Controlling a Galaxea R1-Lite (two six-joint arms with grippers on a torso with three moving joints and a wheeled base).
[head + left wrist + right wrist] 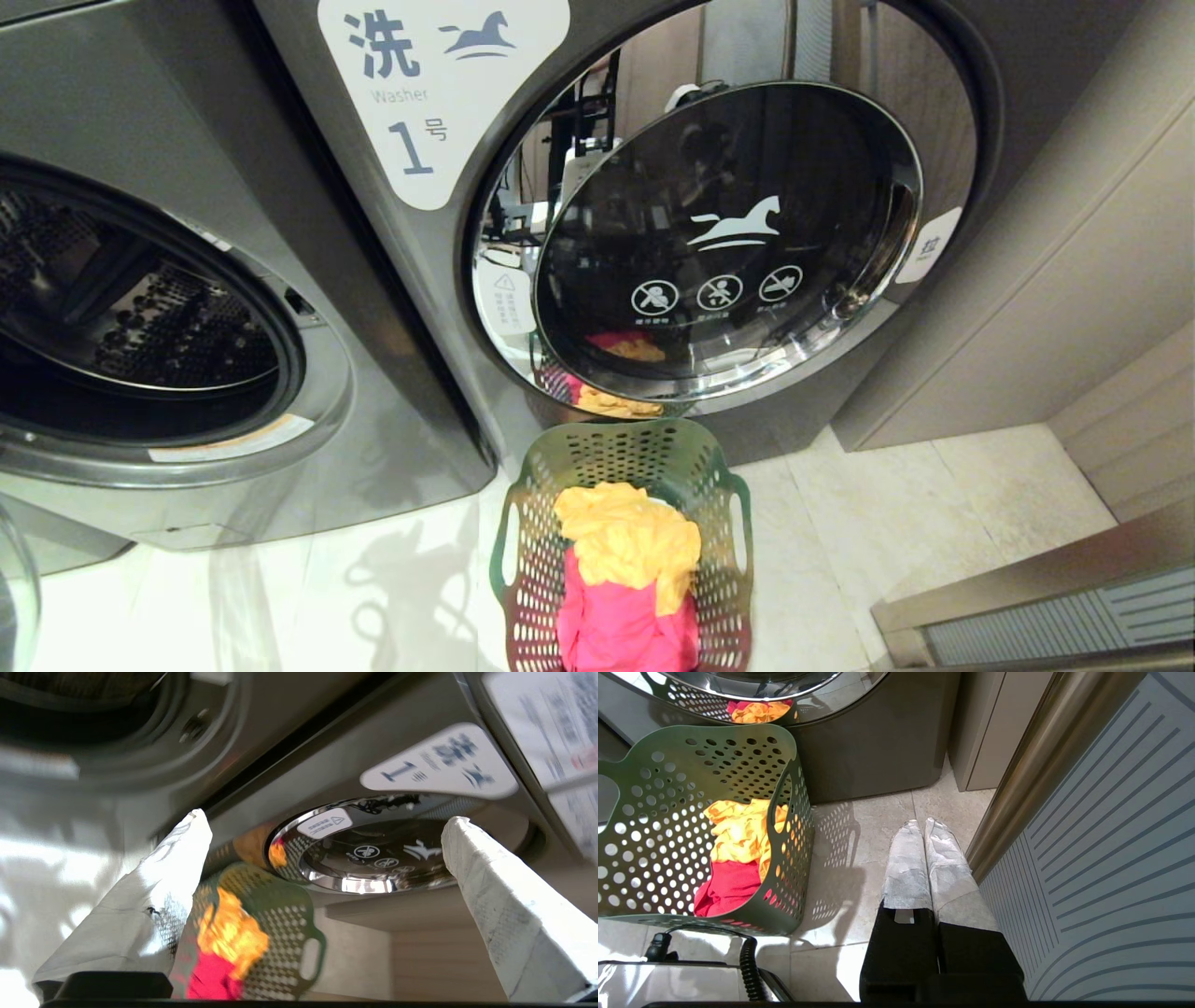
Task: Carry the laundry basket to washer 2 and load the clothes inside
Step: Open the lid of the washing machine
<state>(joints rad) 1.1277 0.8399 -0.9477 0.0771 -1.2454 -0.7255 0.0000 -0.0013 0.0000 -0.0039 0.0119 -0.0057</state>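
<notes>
The dark green laundry basket [528,579] stands on the pale tile floor right below a closed washer door. In it lie the clothes: a yellow-orange garment [627,541] on top of a bright pink-red one [624,627]. My left gripper [327,816] hangs open in the air, empty, and faces the laundry basket [280,933] and that door; it is outside the head view. My right gripper [920,822] is shut on nothing, low over the floor to the right of the laundry basket [668,812]. No numeral 2 shows on any machine, so washer 2 cannot be made out.
The grey washer behind the basket carries a label with a 1 [429,93], and its chrome-ringed door [728,243] is closed. Left of it a like washer [373,411] shows an open drum [140,317]. Beige cabinet panels [1074,308] stand at the right, and a striped grey panel [1111,858] beside my right gripper.
</notes>
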